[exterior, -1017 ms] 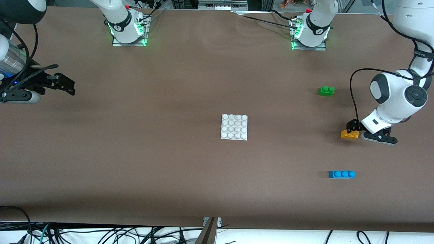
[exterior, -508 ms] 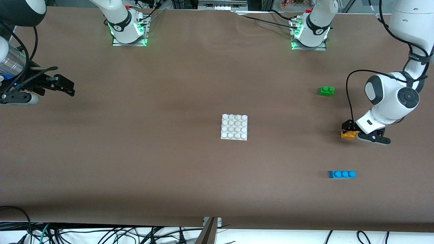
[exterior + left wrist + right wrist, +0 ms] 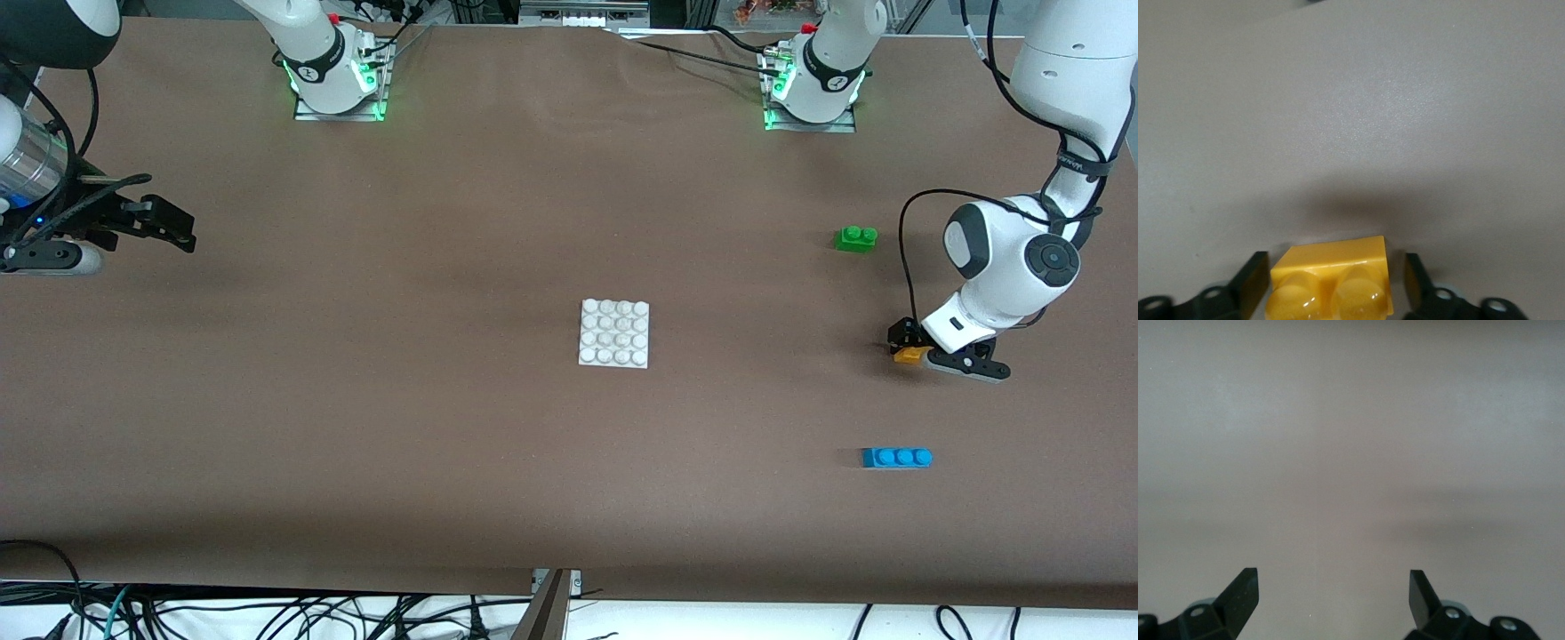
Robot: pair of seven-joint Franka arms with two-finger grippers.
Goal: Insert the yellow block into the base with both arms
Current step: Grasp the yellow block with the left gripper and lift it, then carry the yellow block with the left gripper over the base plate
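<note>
Here the left gripper [image 3: 907, 342] sits down at the table around the yellow block [image 3: 909, 356], which lies toward the left arm's end, well apart from the base [image 3: 613, 332] at mid-table; its fingers [image 3: 1253, 280] are spread either side of the block with a gap showing on one side, so I judge the step calls for centring, then squeezing evenly. The right gripper [image 3: 169, 227] waits with fingers apart over the right arm's end. In the front view the wrist hides most of the block.
</note>
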